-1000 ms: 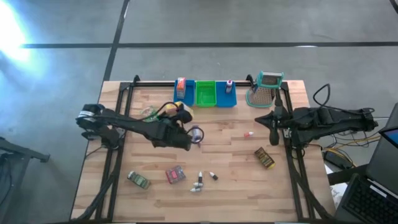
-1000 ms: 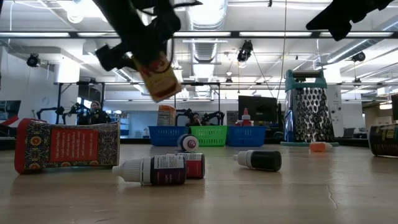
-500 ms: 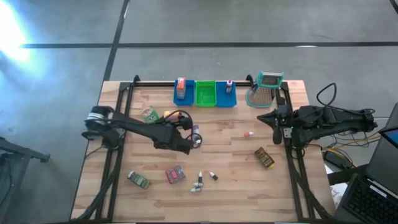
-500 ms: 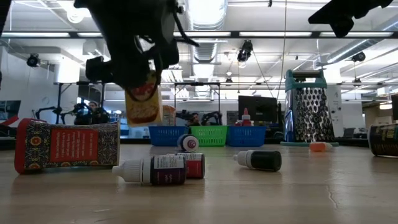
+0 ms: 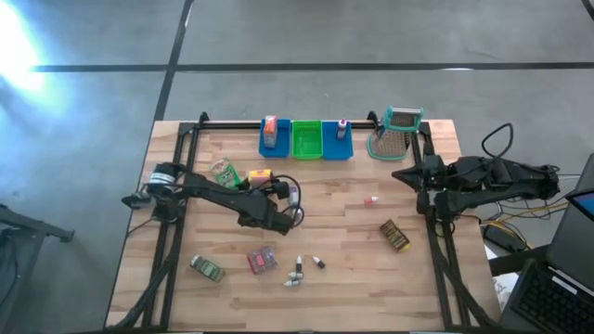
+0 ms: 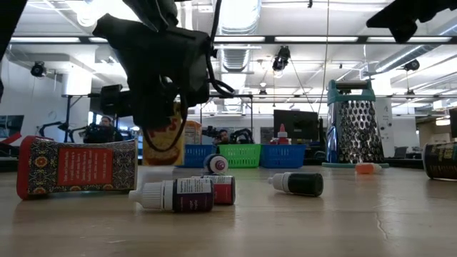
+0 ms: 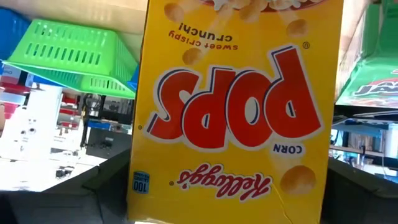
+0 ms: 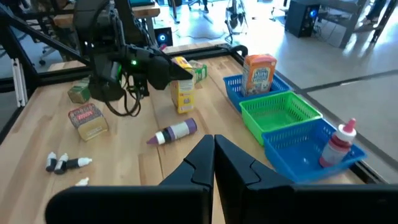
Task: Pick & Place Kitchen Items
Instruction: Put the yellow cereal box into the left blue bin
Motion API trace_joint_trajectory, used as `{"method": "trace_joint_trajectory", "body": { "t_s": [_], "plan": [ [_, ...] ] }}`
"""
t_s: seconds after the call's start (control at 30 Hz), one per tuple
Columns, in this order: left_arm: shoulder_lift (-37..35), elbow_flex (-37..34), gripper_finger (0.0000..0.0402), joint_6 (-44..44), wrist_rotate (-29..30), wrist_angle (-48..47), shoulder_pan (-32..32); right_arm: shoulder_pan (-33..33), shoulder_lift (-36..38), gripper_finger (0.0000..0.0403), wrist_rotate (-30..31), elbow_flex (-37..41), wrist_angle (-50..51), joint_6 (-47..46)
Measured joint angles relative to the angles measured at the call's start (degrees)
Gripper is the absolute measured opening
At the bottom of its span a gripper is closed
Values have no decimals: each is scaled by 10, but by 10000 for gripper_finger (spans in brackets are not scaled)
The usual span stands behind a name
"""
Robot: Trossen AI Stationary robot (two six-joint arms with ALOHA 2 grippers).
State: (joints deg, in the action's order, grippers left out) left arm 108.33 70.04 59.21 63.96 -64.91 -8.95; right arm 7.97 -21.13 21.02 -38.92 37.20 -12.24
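A yellow Corn Pops box (image 8: 182, 93) stands upright near the table's middle left, held at its top by my left gripper (image 8: 169, 71). In the left wrist view the box (image 7: 236, 112) fills the picture. The low view puts its lower end (image 6: 161, 161) down at the tabletop; whether it rests there I cannot tell. A purple bottle (image 5: 290, 193) lies on its side just right of the box. My right gripper (image 8: 214, 152) hangs shut and empty over the table's right edge. My left gripper has the box's top end (image 7: 140, 180) pinched between its two fingers, one on each narrow side. The fingers slant down from the table's near side. The box sits upright below them, its printed front toward the wrist camera.
At the far edge stand a blue bin with an orange box (image 5: 270, 130), a green bin (image 5: 307, 139), a blue bin with a small bottle (image 5: 342, 137) and a metal grater (image 5: 397, 132). A green packet (image 5: 224, 171), a brown packet (image 5: 394, 235), a red packet (image 5: 263, 261) and small bottles (image 5: 299, 271) lie about.
My left gripper has come down toward the table with the box and rolled, so the box, tilted and high before, now stands upright low at the tabletop. My right gripper has drawn back a little toward the table's right edge.
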Motion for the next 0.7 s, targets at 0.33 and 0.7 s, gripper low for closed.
{"method": "trace_joint_trajectory", "body": {
  "t_s": [0.33, 0.7],
  "plan": [
    [0, 0, 355, 1, 0, 3, 0, 0, 66, 8, 54, 0, 90, -49],
    [0, 0, 355, 2, 0, 4, 0, 0, 95, 8, 61, -1, 83, -54]
  ]
}}
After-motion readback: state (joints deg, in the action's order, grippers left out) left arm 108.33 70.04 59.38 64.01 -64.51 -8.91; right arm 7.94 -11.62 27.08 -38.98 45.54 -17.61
